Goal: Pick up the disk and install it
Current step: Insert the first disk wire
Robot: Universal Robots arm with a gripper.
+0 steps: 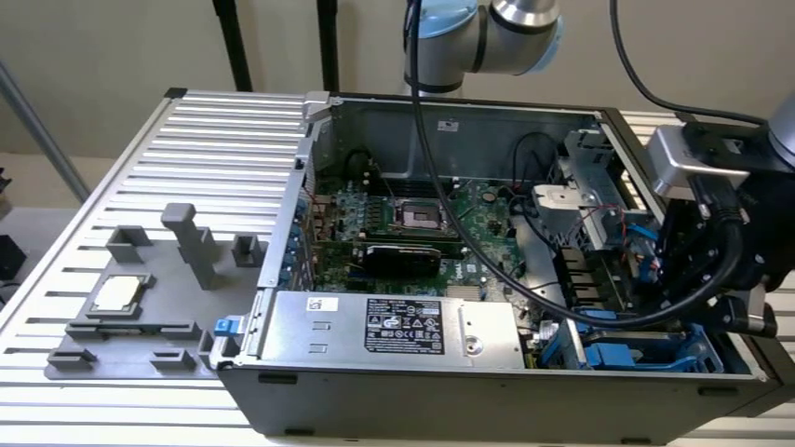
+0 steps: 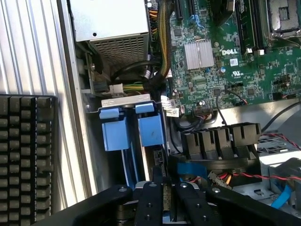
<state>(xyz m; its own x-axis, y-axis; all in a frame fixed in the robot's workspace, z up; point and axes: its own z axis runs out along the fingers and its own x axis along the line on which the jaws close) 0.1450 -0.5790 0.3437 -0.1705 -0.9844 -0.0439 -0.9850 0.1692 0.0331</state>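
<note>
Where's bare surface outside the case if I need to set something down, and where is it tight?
Bare slatted table lies behind the grey fixture, on the exterior view's left of the computer case. Crowded: the corner with the blue drive bays, where cables and the gripper sit.

A slatted silver metal table (image 1: pixel 236 121) carries everything. An open grey computer case (image 1: pixel 497 396) sits on it toward the exterior view's right, and a grey fixture plate (image 1: pixel 137 346) lies at the near left (a small square chip (image 1: pixel 115 295) rests on that plate). In the wrist view, a black keyboard (image 2: pixel 26 155) lies on the slats beside the case.
</note>
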